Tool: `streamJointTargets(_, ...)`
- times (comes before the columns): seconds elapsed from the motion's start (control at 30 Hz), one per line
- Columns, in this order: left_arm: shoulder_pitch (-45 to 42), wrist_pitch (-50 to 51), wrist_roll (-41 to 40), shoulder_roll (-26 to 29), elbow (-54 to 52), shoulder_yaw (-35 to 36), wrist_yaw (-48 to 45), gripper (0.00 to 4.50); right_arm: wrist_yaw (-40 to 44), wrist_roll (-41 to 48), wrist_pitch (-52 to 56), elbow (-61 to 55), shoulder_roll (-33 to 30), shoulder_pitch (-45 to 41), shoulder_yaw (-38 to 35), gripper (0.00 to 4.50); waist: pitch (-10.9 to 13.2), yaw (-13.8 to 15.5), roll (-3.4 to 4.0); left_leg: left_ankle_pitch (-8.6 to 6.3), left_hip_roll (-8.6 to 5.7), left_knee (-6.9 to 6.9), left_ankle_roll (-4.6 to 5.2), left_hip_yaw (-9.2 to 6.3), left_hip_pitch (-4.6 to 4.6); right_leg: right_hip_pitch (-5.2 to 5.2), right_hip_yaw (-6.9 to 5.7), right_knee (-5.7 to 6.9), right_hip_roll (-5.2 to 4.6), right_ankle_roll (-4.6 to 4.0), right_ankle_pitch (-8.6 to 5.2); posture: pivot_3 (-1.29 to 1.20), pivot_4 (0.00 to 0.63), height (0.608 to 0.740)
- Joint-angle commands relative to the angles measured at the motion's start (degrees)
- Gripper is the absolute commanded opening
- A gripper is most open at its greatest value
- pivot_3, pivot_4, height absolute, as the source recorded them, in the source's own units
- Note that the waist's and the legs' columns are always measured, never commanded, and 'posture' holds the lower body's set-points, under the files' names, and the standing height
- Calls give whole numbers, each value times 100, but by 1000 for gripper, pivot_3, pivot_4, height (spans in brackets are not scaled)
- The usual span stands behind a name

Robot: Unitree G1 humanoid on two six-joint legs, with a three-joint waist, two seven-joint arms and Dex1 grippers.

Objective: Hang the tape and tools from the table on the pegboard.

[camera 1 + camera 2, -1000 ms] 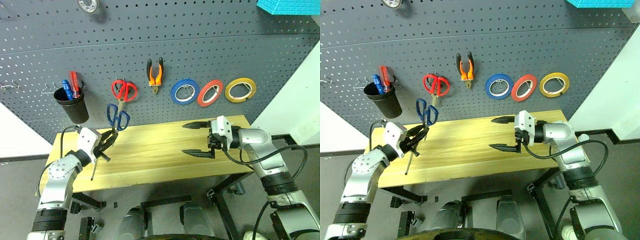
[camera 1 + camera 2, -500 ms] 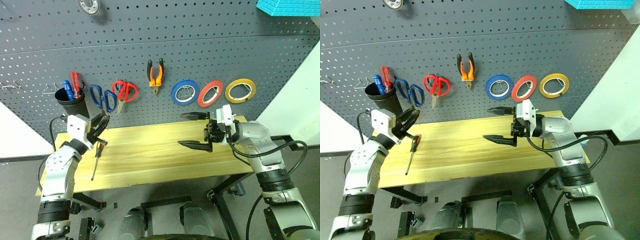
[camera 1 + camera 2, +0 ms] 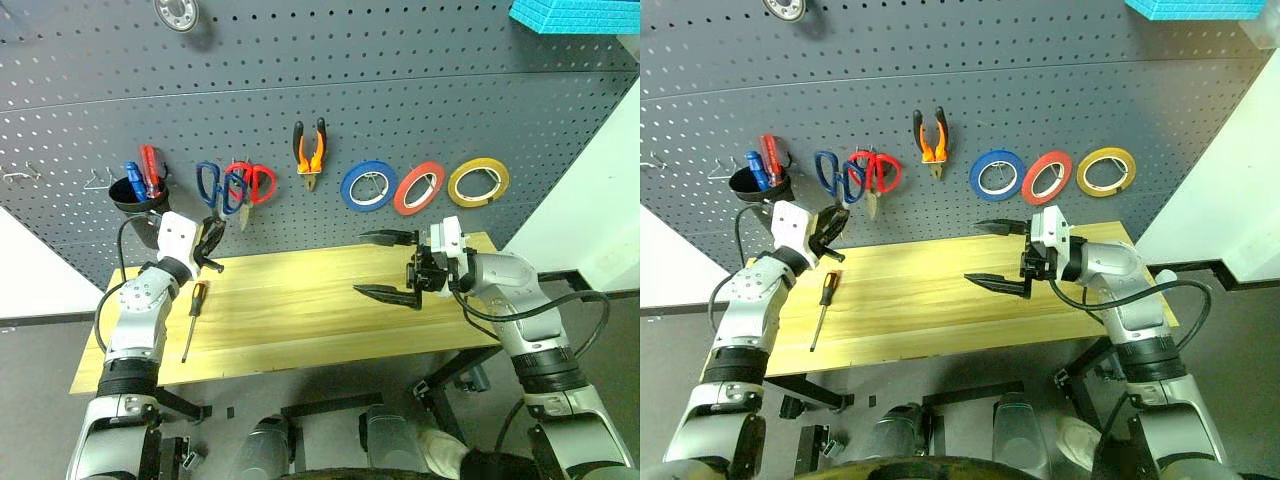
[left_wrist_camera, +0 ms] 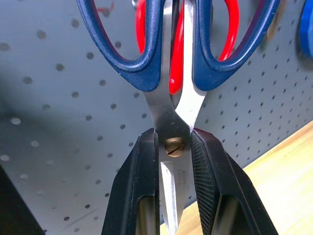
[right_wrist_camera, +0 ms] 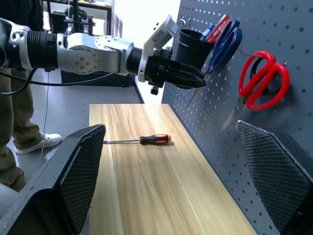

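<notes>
My left gripper [image 4: 174, 136] is shut on the dark-blue-handled scissors [image 3: 220, 185] at their pivot. It holds them handles-up against the pegboard [image 3: 420, 90], right beside the red scissors. I cannot tell whether a handle sits on a hook. The screwdriver [image 3: 198, 294] with the orange-and-black handle lies on the table [image 3: 300, 310] below that gripper. The pliers [image 3: 309, 150] and the yellow tape [image 3: 453, 185] hang on the pegboard. My right gripper [image 3: 385, 265] stands open and empty above the table's right half, pointing left.
Red scissors [image 3: 258, 182], a blue roll [image 3: 346, 188] and a red roll [image 3: 400, 196] hang on the board. A black cup [image 3: 135, 192] holding red and blue screwdrivers hangs at the left. A person's legs [image 5: 19, 117] stand beyond the table's left end.
My left gripper has carried the blue scissors up and toward the pegboard, from above the table's left end to beside the red scissors. The right gripper has stayed open and about in place.
</notes>
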Motion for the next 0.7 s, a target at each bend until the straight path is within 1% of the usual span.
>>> streamJointTargets(0.03, -250, -152, 120, 61, 96, -46, 84, 563, -54, -7, -33, -286, -18, 8, -39, 4500, 0, -6, 0, 0, 0, 0, 0, 0, 0, 0, 0, 0, 0, 0, 0, -108, 24, 740)
streamJointTargets(0.2, -384, 33, 86, 45, 384, -45, 51, 563, -84, -15, -19, -348, -18, 60, -29, 4500, -1, -7, 0, 0, 1, 0, 0, 1, 0, 0, 0, 0, 0, 1, 0, -108, 24, 740)
streamJointTargets(0.27, -419, 84, 79, 26, 455, -40, 60, 1285, -82, -14, -21, -374, -18, 87, -24, 4500, -2, -9, -1, 0, 1, -1, 0, 1, 0, 0, 0, -1, 0, 1, -1, -107, 24, 740)
streamJointTargets(0.3, -429, 107, 90, 13, 476, -41, 90, 1530, -74, -9, -24, -388, -16, 100, -23, 4500, -2, -7, -1, 0, 1, -1, 0, 1, 0, -1, 0, -1, 0, 1, -1, -107, 24, 740)
streamJointTargets(0.33, -439, 145, 124, -2, 499, -51, 154, 1908, -70, 5, -13, -407, -12, 112, -24, 4500, -2, -7, -1, 0, 1, -2, 0, 1, 0, -1, 0, -1, 0, 1, -1, -106, 25, 740)
streamJointTargets(0.43, -392, 340, 204, -25, 493, -48, 368, 2854, -76, 114, 90, -518, 15, 168, -40, 4500, -2, -7, -2, 0, 1, -1, 0, 1, 0, 0, 0, -2, 0, 2, 0, -108, 27, 740)
streamJointTargets(0.57, -126, 562, 348, 83, 374, -50, 516, 2854, -143, 305, 351, -707, 54, 290, -76, 4500, -2, -16, -1, 0, 2, -2, 0, 1, 0, -1, 0, -1, 0, 2, -1, -109, 32, 740)
streamJointTargets(0.7, 95, 1410, 291, 258, 533, 60, 528, 2854, -262, 323, 356, -861, 173, 510, -29, 4500, -2, -11, -1, -1, 2, -6, -1, 1, 0, -3, 0, -2, 1, 2, -2, -100, 40, 740)
